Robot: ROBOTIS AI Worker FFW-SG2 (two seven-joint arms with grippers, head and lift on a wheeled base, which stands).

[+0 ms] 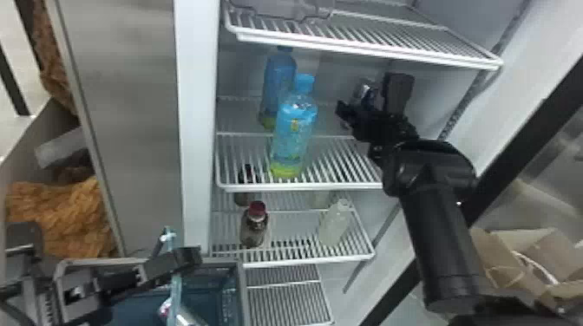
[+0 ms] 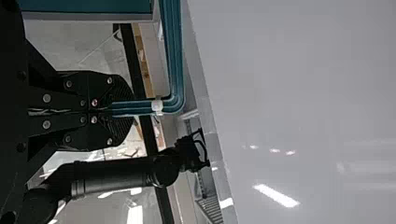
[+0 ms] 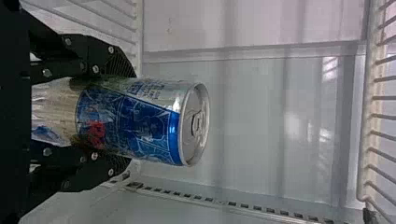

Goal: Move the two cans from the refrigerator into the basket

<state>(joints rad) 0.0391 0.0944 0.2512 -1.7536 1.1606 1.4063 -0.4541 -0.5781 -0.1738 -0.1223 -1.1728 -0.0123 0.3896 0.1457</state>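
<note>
My right gripper (image 1: 369,102) is inside the refrigerator above the middle shelf, around a silver can (image 1: 363,88). In the right wrist view, my right gripper (image 3: 123,114) is shut on the blue and silver can (image 3: 147,122), one finger on each side of its body, the lid beyond the fingertips. At the lower left, my left gripper (image 1: 177,262) holds the teal handle (image 1: 175,288) of the basket (image 1: 241,288). The left wrist view shows my left gripper (image 2: 125,110) shut on the handle (image 2: 175,60). Another can (image 1: 184,316) lies in the basket.
Two blue bottles (image 1: 294,134) stand left of my right gripper on the middle shelf (image 1: 299,188). A red-capped bottle (image 1: 254,227) and a pale bottle (image 1: 335,225) stand on the shelf below. The upper shelf (image 1: 368,48) spans above the gripper.
</note>
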